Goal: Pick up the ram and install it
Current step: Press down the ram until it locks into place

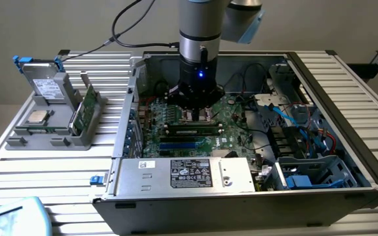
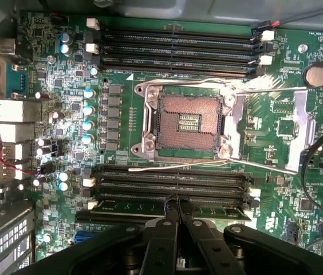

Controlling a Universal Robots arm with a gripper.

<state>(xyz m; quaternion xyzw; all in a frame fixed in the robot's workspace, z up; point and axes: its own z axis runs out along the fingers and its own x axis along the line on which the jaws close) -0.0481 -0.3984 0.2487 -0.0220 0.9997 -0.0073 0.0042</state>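
You have the gripper [image 2: 177, 207] down inside the open computer case [image 1: 346, 98], low over the motherboard [image 2: 121, 69], and its jaws are pressed fully together — nothing is between them. The ram [image 1: 190, 131] lies already in a slot directly under the fingertips. Its long axis runs crosswise to the closed jaws, along the slot, so the tips are just above its upper edge about at the middle of its length. From this I judge that the stick is placed and the jaws are just above it, but whether it is seated to the bottom I cannot tell.

In the wrist view you can count two banks of memory slots [image 2: 178, 43], one on each side of the empty processor socket [image 2: 185, 121]; the nearer bank carries the stick. One ram, one arm, one gripper — and beside the case on the surface one grey holder [image 1: 51, 128] with a silver processor chip [image 1: 38, 116]
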